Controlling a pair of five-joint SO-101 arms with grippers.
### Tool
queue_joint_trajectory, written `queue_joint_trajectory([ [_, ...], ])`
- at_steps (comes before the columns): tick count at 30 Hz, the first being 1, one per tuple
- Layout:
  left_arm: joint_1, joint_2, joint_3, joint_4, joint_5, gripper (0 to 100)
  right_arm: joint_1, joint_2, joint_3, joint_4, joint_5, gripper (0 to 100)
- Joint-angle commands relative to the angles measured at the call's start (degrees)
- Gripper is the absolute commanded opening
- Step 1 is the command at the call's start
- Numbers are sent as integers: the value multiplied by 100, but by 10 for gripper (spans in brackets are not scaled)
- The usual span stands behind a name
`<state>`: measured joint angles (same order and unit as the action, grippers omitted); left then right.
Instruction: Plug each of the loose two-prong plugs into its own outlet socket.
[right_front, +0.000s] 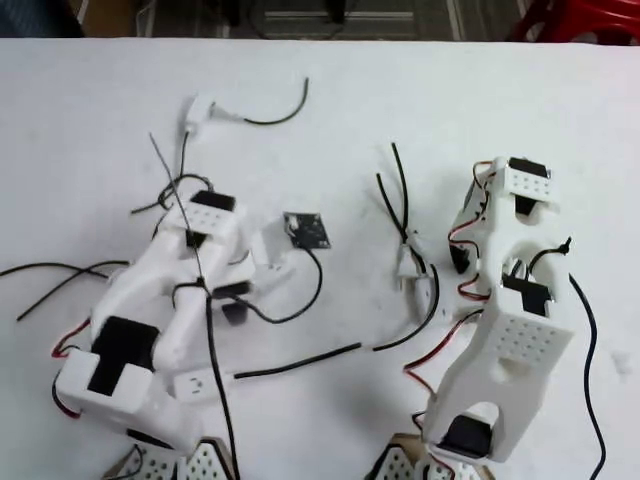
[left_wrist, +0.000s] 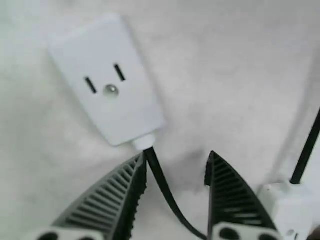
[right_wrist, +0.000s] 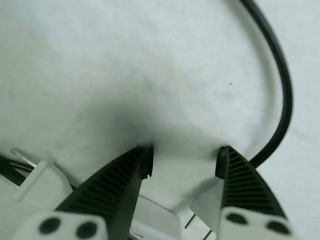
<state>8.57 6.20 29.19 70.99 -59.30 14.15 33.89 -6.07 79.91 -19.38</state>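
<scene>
**Bench, seen from above and from both wrists.** The left gripper (left_wrist: 176, 157) is open and grips nothing. It hangs low over the bench (right_front: 90, 120), with its fingers (left_wrist: 117, 192) spread. Just ahead of their tips an outlet socket (left_wrist: 107, 82) lies face up, both slots showing. Its black cord (left_wrist: 162, 187) runs back through the gap, close against one finger.

The right gripper (right_wrist: 186, 150) is also open, with bare bench between its fingertips. A black lead (right_wrist: 282, 85) curves past them, and a pronged white plug (right_wrist: 35, 175) lies beside one finger.

In the high view, one loose plug (right_front: 200, 108) lies towards the far edge, left of centre. A second loose plug (right_front: 410, 265) lies mid-bench, beside the right arm (right_front: 510, 330). A white socket block (right_front: 195, 383) sits near the front edge beside the left arm (right_front: 150, 290). It cannot be told whether this block is the socket ahead of the left gripper.
</scene>
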Motion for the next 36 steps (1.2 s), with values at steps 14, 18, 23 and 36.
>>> queue_joint_trajectory([
  [14,101,-198,-18,-1793,1152,203,-40,66,-202,-242,70,212],
  [18,-391,-198,-123,-1934,853,203,-40,66,-202,-242,70,212],
  [23,-1182,-154,-642,-1925,774,203,-40,66,-202,-242,70,212],
  [36,-1508,-163,-1187,-1916,818,203,-40,66,-202,-242,70,212],
])
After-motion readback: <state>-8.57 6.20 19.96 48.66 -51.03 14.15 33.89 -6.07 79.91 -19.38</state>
